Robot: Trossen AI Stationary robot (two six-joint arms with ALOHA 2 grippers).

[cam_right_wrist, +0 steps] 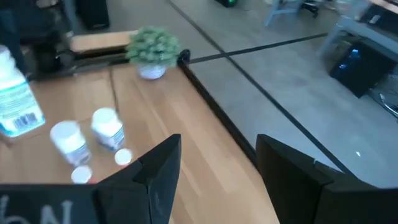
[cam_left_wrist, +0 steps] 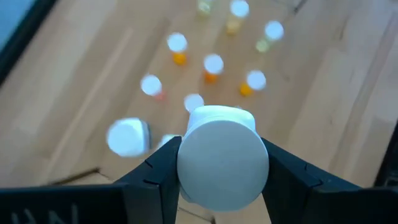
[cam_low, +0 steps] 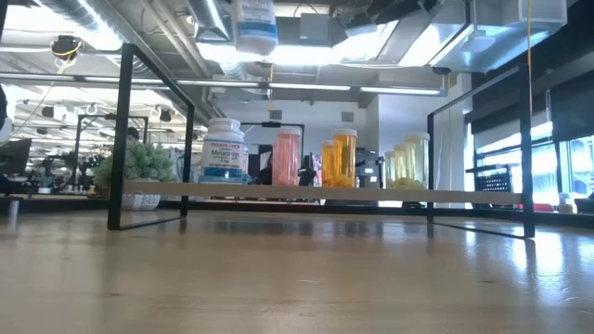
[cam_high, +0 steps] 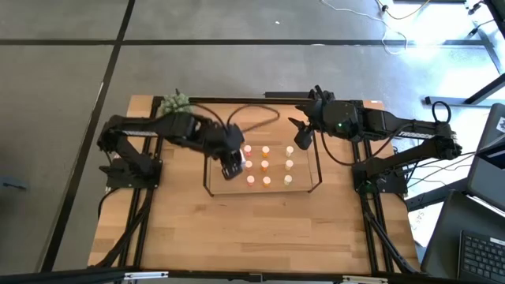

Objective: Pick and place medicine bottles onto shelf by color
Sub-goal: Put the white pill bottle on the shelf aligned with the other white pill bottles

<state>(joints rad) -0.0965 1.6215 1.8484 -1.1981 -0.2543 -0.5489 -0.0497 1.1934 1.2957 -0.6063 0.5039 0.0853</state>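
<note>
The shelf (cam_high: pixel 308 186), a black wire rack with a light wood base, stands at the table's middle. On it stand white (cam_low: pixel 224 150), pink (cam_low: pixel 287 156), orange (cam_low: pixel 339 158) and cream (cam_low: pixel 408 160) medicine bottles, upright on their bases. My left gripper (cam_high: pixel 230 163) is above the shelf's left part, shut on a larger white bottle (cam_left_wrist: pixel 222 163), whose bottom shows at the top of the low view (cam_low: pixel 253 23). My right gripper (cam_high: pixel 302 136) is open and empty over the shelf's far right end. My left gripper pinches the white bottle between its two fingers (cam_left_wrist: pixel 163 163) at the two sides of its cap end (cam_left_wrist: pixel 186 149). The fingers point down from above. The bottle hangs below them roughly upright, lifted clear above the shelf and the bottles on it.
A green round plant (cam_high: pixel 175 102) stands at the table's far left, beside the shelf. Two white bottles (cam_right_wrist: pixel 68 140) stand close under the held one. Bare wood lies on the table's near half (cam_high: pixel 252 237).
</note>
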